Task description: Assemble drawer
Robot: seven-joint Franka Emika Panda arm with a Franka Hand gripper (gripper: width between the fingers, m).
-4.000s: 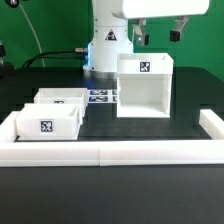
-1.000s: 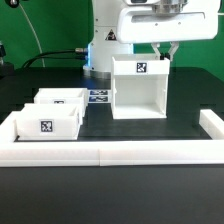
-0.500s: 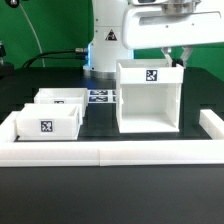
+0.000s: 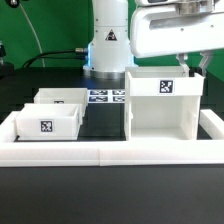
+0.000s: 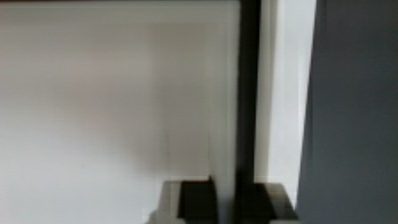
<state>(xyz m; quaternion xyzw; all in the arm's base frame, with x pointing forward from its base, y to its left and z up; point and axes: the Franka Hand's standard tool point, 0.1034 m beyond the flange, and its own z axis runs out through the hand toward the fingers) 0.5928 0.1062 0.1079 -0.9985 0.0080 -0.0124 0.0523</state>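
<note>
The white drawer housing [image 4: 160, 115] stands upright at the exterior view's right, close to the front border wall, with a marker tag [image 4: 165, 86] on its top front. My gripper [image 4: 194, 65] is at the top of the housing's right side, shut on its thin wall. In the wrist view the gripper [image 5: 237, 200] has its dark fingers [image 5: 196, 202] on either side of the wall's edge, and the white housing panel [image 5: 107, 100] fills most of the picture. Two small open-topped trays [image 4: 45, 122] [image 4: 62, 98] sit at the left.
The low white border wall [image 4: 110, 152] runs along the front and up both sides. The marker board [image 4: 103, 97] lies flat between the trays and the robot base [image 4: 107, 50]. Black table surface [image 4: 103, 125] shows between trays and housing.
The housing, held by my gripper, has moved from the middle toward the exterior view's right and closer to the front border wall. The trays have not moved.
</note>
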